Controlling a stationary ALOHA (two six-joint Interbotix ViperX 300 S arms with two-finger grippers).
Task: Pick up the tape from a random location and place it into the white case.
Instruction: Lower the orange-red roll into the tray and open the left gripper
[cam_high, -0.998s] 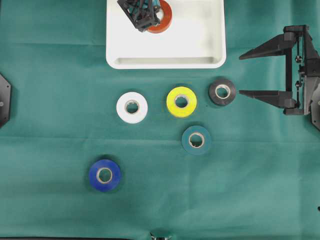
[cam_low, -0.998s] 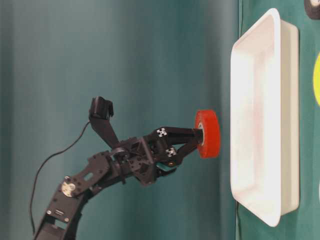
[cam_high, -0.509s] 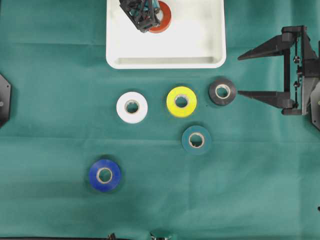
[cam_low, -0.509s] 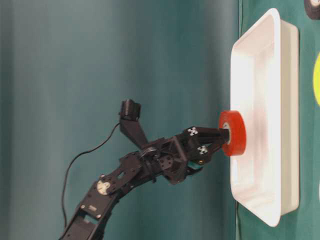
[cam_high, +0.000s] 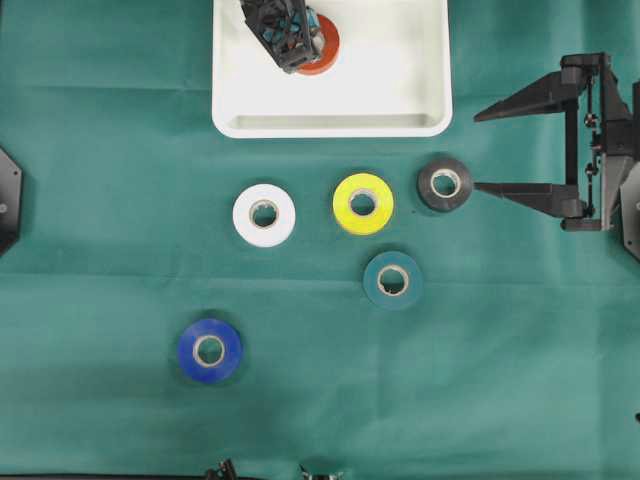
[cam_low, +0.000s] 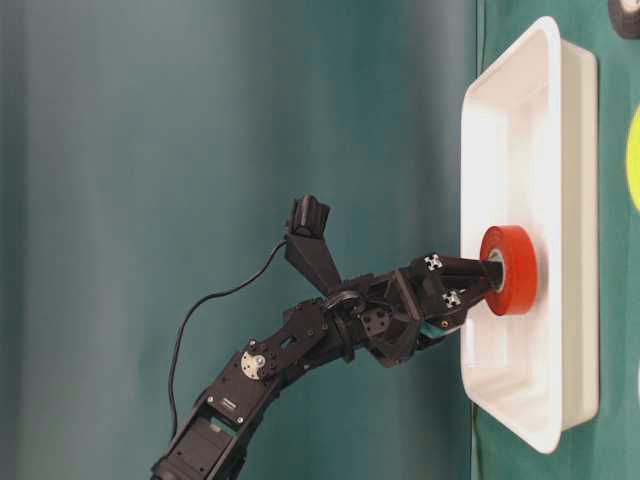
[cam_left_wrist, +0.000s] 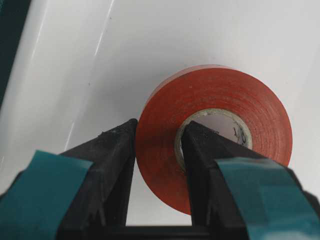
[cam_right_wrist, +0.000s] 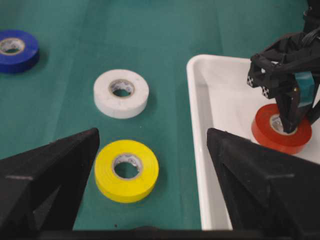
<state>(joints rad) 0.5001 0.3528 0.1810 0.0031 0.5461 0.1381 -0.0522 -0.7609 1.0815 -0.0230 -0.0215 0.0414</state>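
Your left gripper (cam_left_wrist: 159, 150) is clamped across the red tape's (cam_left_wrist: 220, 135) wall, one finger through the core — light, rigid roll, so that's your firmest purchase.

**Loose rolls on the green cloth**

I see a green cloth (cam_high: 100, 150) covering the desk; a white roll (cam_high: 264, 215) lies flat left of a yellow roll (cam_high: 363, 203); a black roll (cam_high: 445, 183) sits right of the yellow; a teal roll (cam_high: 392, 280) lies below them; a blue roll (cam_high: 210, 350) lies well apart, lower left.
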